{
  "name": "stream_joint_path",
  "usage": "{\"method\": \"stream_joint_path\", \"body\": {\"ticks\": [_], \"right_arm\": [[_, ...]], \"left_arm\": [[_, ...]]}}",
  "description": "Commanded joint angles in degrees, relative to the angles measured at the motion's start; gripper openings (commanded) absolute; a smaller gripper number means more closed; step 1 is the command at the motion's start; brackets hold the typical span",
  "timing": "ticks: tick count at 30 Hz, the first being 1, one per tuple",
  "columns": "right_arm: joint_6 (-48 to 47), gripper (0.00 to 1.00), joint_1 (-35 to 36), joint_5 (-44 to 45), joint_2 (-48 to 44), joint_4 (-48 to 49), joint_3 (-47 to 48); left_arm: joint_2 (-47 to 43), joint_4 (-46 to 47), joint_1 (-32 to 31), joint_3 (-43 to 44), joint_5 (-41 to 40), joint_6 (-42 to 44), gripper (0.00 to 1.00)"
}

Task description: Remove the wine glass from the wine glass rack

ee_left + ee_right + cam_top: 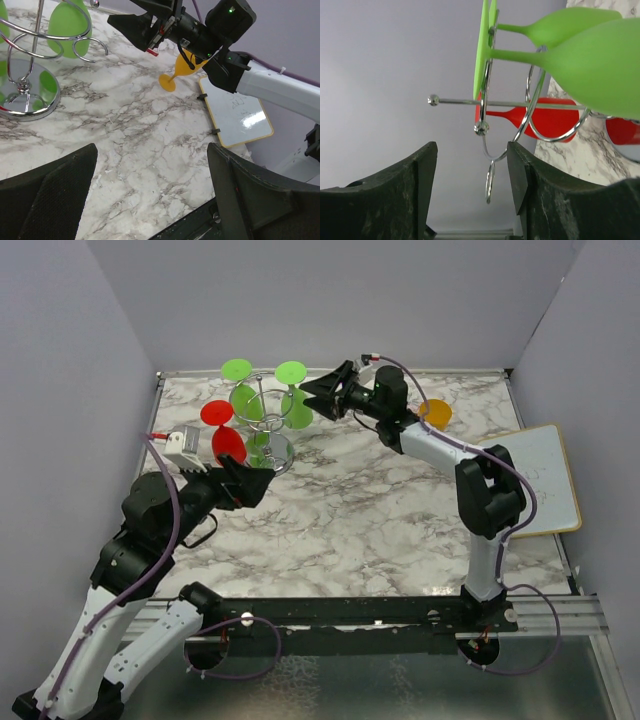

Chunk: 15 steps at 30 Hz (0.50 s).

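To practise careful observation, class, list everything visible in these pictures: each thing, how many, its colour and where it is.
wine glass rack: one, chrome, far left part of the table
green wine glasses: two, green, hanging on the rack's far side
red wine glass: one clearly seen, red, hanging on the rack's left side
orange wine glass: one, orange, on the table behind the right arm
whiteboard: one, white with a pale frame, at the table's right edge
table: one, white and grey marble pattern
left end effector: one, black, open, near the rack's base
right end effector: one, black, open, just right of the green glasses
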Motion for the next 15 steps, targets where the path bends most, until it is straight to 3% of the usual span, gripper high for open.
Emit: {"method": "stream_joint_path", "body": {"ticks": [1,15], "right_arm": [[3.72,0.57,0.94,5.86,2.88,1.61,4.57],[4.31,0.42,4.18,16.58,4.56,-7.37,9.74]], "left_arm": [[-1.83,-0.17,0.2,-0.39,-0.51,0.45,0.93],[-4.17,-2.22,0.18,2.26,-2.94,4.31,0.93]]}}
